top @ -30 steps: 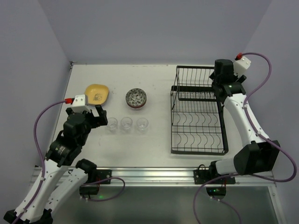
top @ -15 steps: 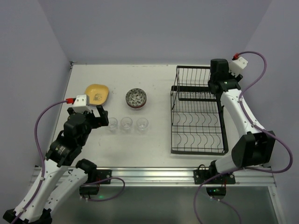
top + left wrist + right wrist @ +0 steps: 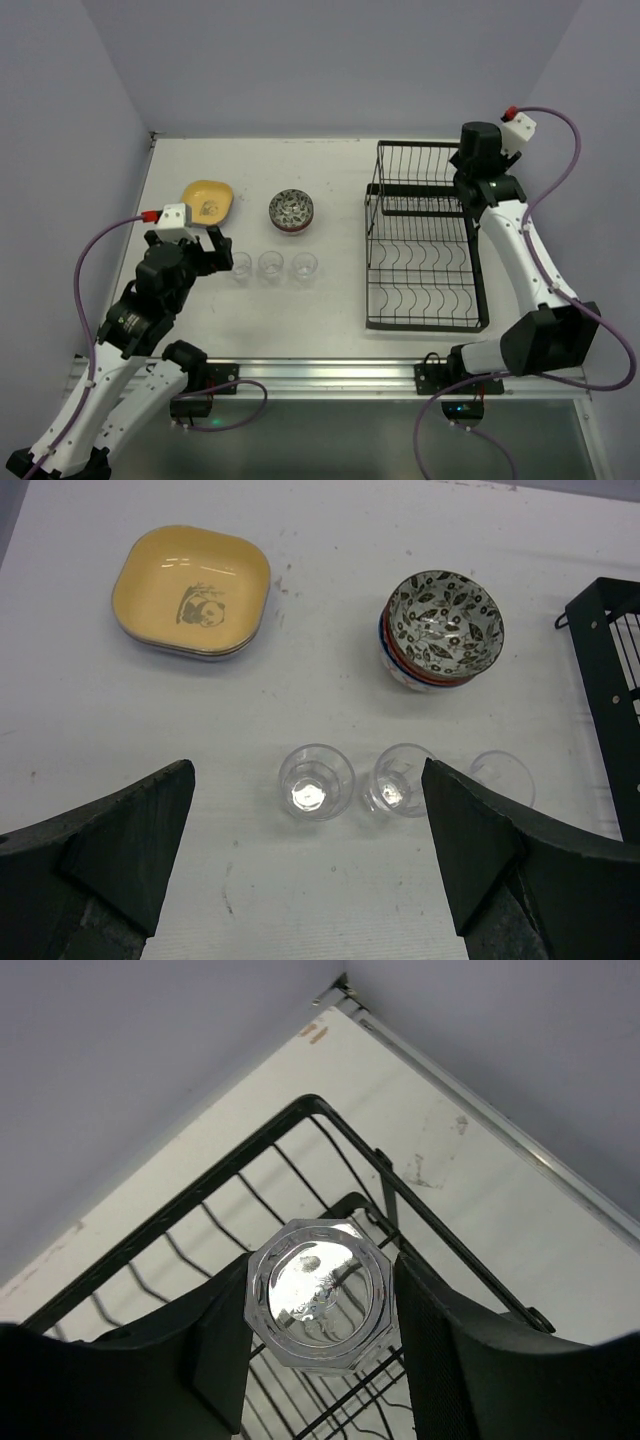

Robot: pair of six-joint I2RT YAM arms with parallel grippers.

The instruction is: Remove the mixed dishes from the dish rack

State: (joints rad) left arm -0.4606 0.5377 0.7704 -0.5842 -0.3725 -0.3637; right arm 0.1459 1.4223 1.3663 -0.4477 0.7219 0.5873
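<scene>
Fourth clear glass (image 3: 318, 1306) — pinched between the right gripper's (image 3: 320, 1332) fingers (image 3: 432, 1345), closed snug on its faceted sides, just above the upper shelf (image 3: 415, 166) of the black wire dish rack (image 3: 425, 250), at its far right corner. Seen end-on from the wrist, so long axis roughly in line with the fingers; which end faces the lens, hard to tell. No other dish visible in the rack. Well to the left on the table (image 3: 90, 730): three clear glasses (image 3: 315, 782) in a row, with a stack of patterned bowls (image 3: 443, 628) and a yellow panda plate (image 3: 192, 590) behind them. Left gripper (image 3: 305, 790) spread wide over that row, holding nothing. Probably next — lift clear of the shelf wires, then carry leftward to the row's rack-side end, the end nearer the right arm.
</scene>
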